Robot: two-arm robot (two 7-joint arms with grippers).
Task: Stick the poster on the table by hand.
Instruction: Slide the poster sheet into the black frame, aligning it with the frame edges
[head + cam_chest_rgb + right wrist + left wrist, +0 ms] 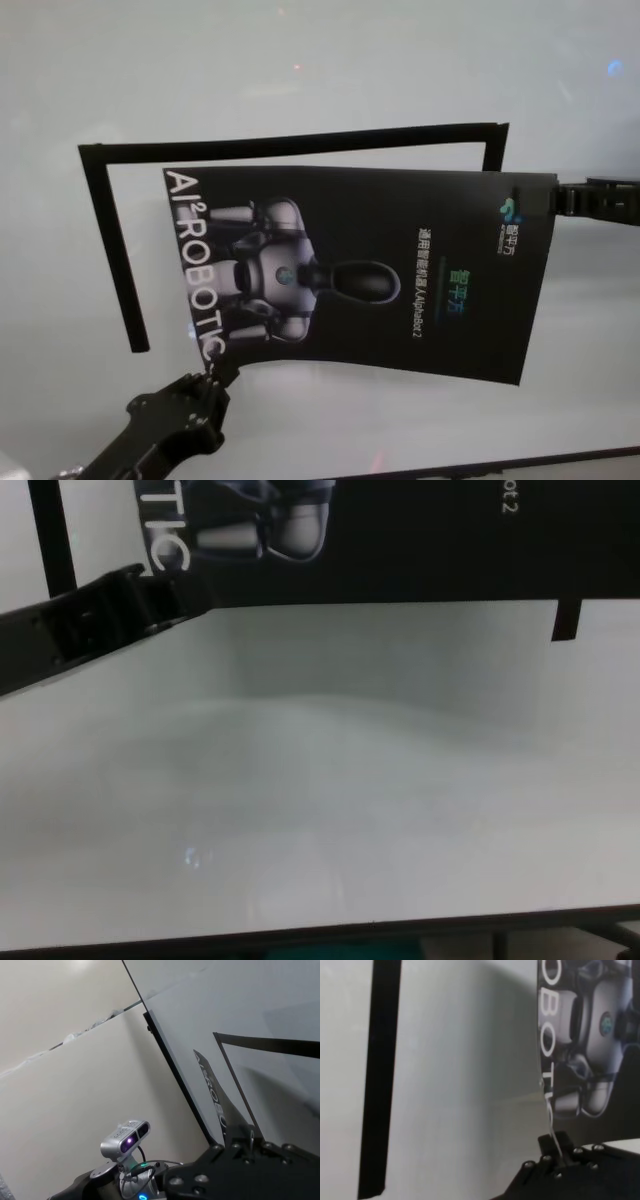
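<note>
The poster (380, 270), a glossy black sheet with white lettering and a grey robot picture, is held just over the white table (330, 70), skewed inside a frame of black tape. My left gripper (220, 374) is shut on its near-left corner; the left wrist view shows the fingers (555, 1152) pinching the sheet's edge (590, 1035). My right gripper (556, 200) is shut on its far-right corner. In the right wrist view the gripper (250, 1142) shows at the bottom, with the sheet (215, 1095) edge-on. In the chest view the poster (400, 540) is at the top, beside my left arm (90, 615).
Black tape strips lie on the table: a long one along the far side (290, 145), one down the left (115, 250) and a short one at the right (495, 150). The table's dark front edge (400, 930) is near. A silver camera head (125, 1140) shows in the right wrist view.
</note>
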